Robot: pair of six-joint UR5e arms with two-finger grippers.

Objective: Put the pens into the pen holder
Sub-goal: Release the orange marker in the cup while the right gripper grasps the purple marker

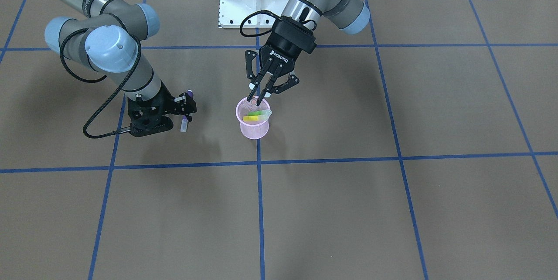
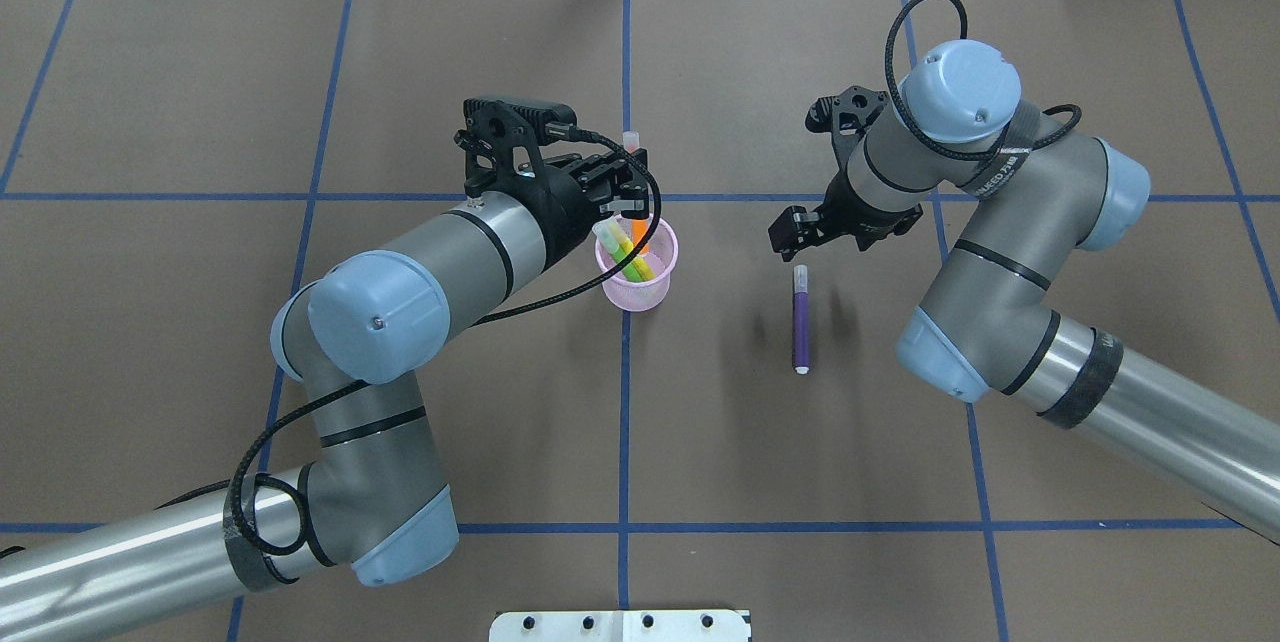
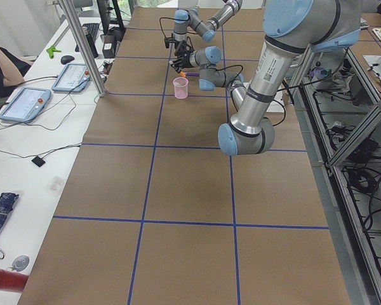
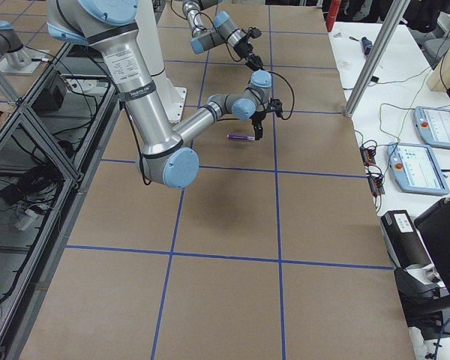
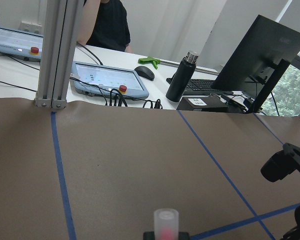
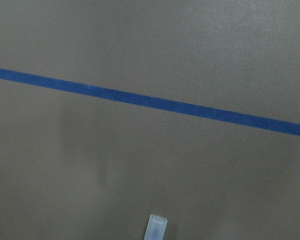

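While clamped on the tilted orange marker-like pen (image 2: 639, 234), the left gripper (image 1: 258, 97) hangs directly over the small translucent pink wire-mesh cup (image 1: 253, 131). The pen's lower end is at the cup's mouth, and its pale cap shows above the fingers in the left wrist view. Inside the cup, the green pen (image 1: 260, 114) and the yellow pen (image 1: 250, 118) lean together against the rim. The right gripper (image 1: 185, 106) hovers above the purple pen (image 2: 800, 317), which lies flat on the brown paper-covered table (image 1: 392, 206), well apart from the cup. How far its jaws stand apart cannot be told. Blue tape lines (image 6: 155, 102) divide the table into squares.
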